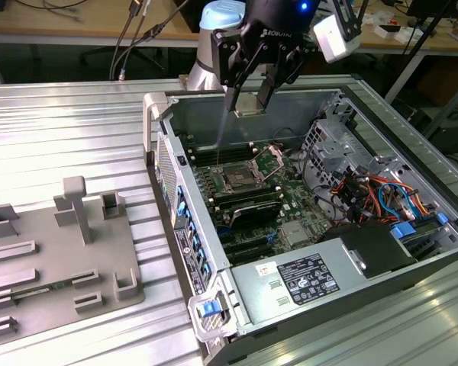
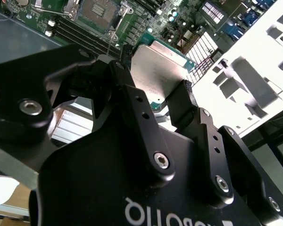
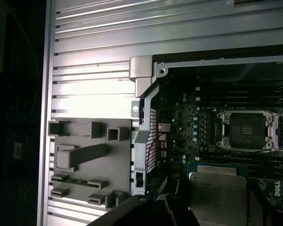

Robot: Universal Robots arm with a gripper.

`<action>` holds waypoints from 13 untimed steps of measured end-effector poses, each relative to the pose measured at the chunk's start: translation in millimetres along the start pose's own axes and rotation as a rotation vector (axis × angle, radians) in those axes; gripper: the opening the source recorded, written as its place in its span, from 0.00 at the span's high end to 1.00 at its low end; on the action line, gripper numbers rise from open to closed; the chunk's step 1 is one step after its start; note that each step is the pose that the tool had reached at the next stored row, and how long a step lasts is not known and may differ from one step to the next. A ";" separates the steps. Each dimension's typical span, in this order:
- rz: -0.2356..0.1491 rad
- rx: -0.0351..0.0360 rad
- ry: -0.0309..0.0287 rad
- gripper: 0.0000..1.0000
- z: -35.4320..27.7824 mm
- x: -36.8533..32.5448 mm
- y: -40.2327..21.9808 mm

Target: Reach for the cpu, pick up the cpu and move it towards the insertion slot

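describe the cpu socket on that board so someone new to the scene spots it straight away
Start at the open computer case lying on the ribbed metal table; its green motherboard faces up. The insertion slot sits near the board's middle, below the gripper holding the cpu. It is a square with a shiny metal frame and dark centre, unlike the long, narrow black memory slots flanking it.

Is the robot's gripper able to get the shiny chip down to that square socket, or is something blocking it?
Probably yes. The gripper holds the cpu above the open case, and the insertion slot lies uncovered below it, with nothing between them.
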State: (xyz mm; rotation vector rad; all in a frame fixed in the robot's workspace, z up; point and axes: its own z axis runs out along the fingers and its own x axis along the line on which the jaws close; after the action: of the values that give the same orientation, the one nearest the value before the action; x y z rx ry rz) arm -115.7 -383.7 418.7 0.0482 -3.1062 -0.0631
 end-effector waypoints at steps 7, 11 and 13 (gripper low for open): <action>0.000 -0.0001 -0.0001 0.45 0.3 -14.1 11.5; 0.000 0.0000 -0.0001 0.45 0.3 -21.9 16.8; 0.000 0.0000 -0.0001 0.45 0.3 -25.5 19.1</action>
State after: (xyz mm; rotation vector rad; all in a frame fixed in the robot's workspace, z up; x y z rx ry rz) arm -90.8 -363.8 418.3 0.0483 -3.1063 -0.0631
